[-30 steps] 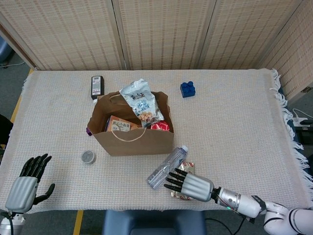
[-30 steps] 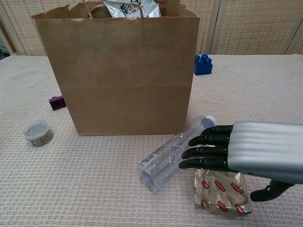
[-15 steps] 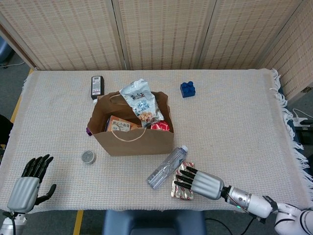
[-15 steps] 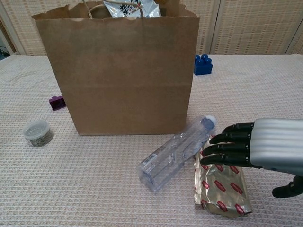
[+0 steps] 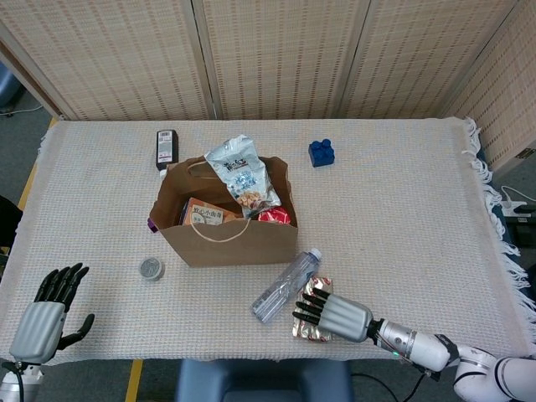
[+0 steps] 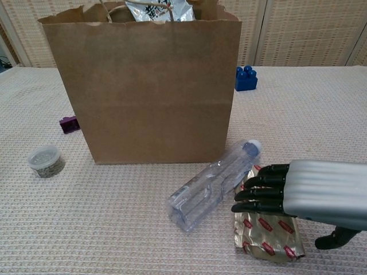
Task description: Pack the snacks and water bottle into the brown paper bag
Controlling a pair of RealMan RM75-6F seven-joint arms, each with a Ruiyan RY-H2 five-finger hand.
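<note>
The brown paper bag [image 5: 226, 239] [image 6: 149, 91] stands open mid-table with a silver snack pouch [image 5: 241, 176] sticking out, an orange box [image 5: 205, 214] and a red packet [image 5: 275, 217] inside. A clear water bottle [image 5: 285, 287] [image 6: 212, 186] lies on its side in front of the bag. Right beside it lies a gold snack packet [image 5: 305, 332] [image 6: 266, 235]. My right hand [image 5: 335, 316] [image 6: 309, 195] lies palm down over the packet, fingers stretched toward the bottle and holding nothing. My left hand [image 5: 46, 314] hangs open at the near left edge.
A small round tub [image 5: 152, 269] [image 6: 45, 160] sits left of the bag, a purple block [image 6: 69, 124] at its left corner. A blue block [image 5: 320, 152] [image 6: 245, 78] and a black device [image 5: 166, 148] lie behind the bag.
My right hand drew back from the bottle to the right, then came lower and slightly left over the gold packet. Bottle, bag and left hand are unmoved.
</note>
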